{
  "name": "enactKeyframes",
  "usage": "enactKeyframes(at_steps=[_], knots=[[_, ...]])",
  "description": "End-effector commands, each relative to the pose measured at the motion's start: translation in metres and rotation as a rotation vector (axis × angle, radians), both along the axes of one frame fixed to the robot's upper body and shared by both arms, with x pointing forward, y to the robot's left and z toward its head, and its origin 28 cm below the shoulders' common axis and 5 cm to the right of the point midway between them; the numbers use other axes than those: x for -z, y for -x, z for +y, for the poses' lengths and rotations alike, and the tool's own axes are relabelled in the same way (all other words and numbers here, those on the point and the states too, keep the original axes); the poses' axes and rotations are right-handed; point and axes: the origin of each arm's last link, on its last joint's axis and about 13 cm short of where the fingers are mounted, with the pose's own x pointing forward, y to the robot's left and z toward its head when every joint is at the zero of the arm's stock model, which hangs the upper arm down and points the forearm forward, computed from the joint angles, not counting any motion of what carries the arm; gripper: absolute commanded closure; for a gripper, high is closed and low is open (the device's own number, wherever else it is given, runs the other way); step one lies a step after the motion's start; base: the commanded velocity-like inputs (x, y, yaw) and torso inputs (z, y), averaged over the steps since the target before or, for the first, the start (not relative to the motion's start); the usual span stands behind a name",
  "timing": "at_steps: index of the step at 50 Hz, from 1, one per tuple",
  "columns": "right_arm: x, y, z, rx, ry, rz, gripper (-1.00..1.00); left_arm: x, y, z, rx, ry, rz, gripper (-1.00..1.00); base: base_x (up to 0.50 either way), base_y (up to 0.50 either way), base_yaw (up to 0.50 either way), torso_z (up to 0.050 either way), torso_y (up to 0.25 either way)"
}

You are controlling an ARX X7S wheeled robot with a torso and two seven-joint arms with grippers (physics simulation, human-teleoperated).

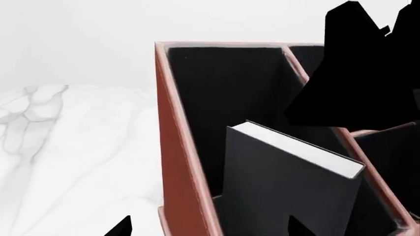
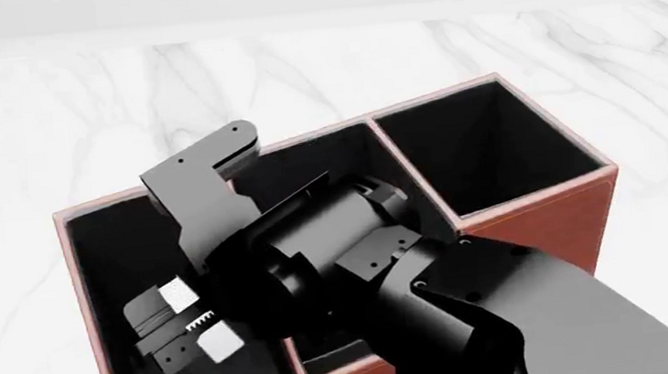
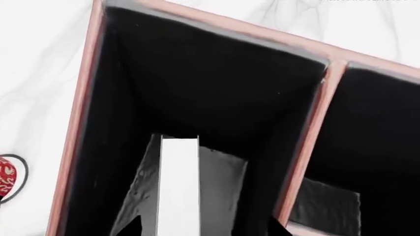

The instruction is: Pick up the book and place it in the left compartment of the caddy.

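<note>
The black book (image 1: 288,191) with white page edges stands tilted inside the left compartment (image 1: 223,88) of the reddish-brown caddy (image 1: 180,162). In the right wrist view the book (image 3: 178,187) stands below my right gripper (image 3: 204,227), whose fingertips are spread much wider than the book and do not touch it. In the head view the right gripper (image 2: 196,320) hangs over the left compartment (image 2: 108,255) of the caddy (image 2: 533,209) and hides the middle of the book. My left gripper (image 1: 211,228) is open and empty, beside the caddy's outer wall.
The right arm (image 2: 469,312) stretches across the caddy's middle section. The tall square end section (image 2: 484,154) is empty. A red-and-white part of my left gripper shows over the white marble table (image 2: 616,59) outside the caddy's wall.
</note>
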Motion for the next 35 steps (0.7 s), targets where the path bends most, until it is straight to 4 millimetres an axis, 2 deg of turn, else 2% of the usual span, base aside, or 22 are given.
enactKeyframes(at_steps=[1,7,12,16,26,29,33,35], knots=[[0.000,-0.001,-0.001,0.007,0.005,-0.010,-1.00,0.000,0.000,0.000,0.002,0.000,0.000,-1.00,0.00,0.00,0.00,0.000,0.000],[-0.011,-0.002,-0.001,0.013,0.014,-0.024,-1.00,0.000,0.000,0.000,0.002,0.000,-0.001,-1.00,0.00,0.00,0.00,0.000,0.000],[-0.069,-0.003,-0.003,0.034,-0.004,-0.060,-1.00,-0.001,0.000,0.001,-0.001,0.004,-0.001,-1.00,0.00,0.00,0.00,0.000,0.000],[-0.086,-0.004,-0.004,0.044,-0.014,-0.079,-1.00,-0.001,0.000,0.000,0.000,0.002,-0.001,-1.00,0.00,0.00,0.00,0.000,0.000],[-0.088,-0.003,-0.003,0.043,-0.021,-0.075,-1.00,-0.001,0.000,0.001,0.000,0.003,0.000,-1.00,0.00,0.00,0.00,0.000,0.000],[-0.096,-0.003,-0.004,0.044,-0.067,-0.070,-1.00,-0.001,0.000,0.001,-0.001,0.005,-0.003,-1.00,0.00,0.00,0.00,0.000,0.000],[-0.105,0.011,-0.024,0.061,-0.119,-0.154,-1.00,-0.003,0.000,0.002,-0.006,0.010,-0.004,-1.00,0.00,0.00,0.00,0.000,0.000],[-0.104,0.026,-0.045,0.100,-0.151,-0.298,-1.00,-0.005,0.002,0.002,-0.004,0.011,-0.012,-1.00,0.00,0.00,0.00,0.000,0.000]])
